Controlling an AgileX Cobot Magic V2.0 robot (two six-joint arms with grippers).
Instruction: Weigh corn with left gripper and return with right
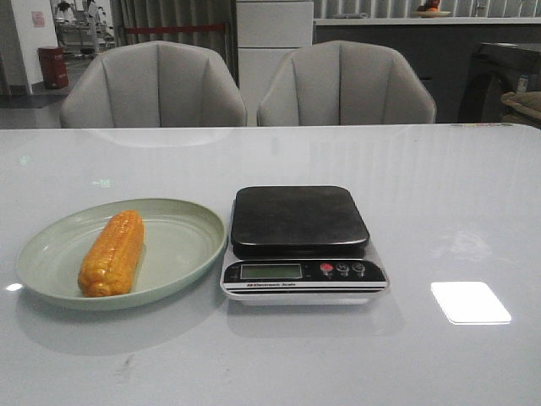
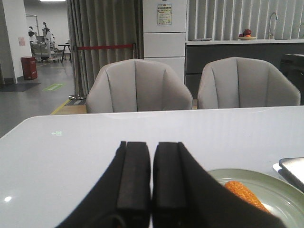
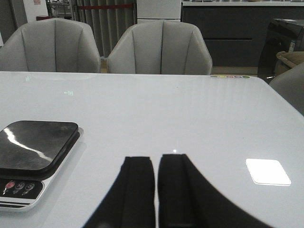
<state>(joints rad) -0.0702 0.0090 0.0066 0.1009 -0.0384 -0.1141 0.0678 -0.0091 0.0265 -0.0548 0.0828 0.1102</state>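
1. Left gripper (image 2: 152,178) is part open, empty, fingers slightly apart.
2. Corn (image 1: 112,253) lies on the plate (image 1: 182,245), just right of it (scale (image 1: 300,244) beyond).
3. Right gripper (image 3: 156,187) is part open too, empty.

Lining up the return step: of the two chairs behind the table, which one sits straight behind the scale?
The right-hand chair: in the front view it stands directly behind the scale. The left-hand chair stands behind the plate holding the corn instead.
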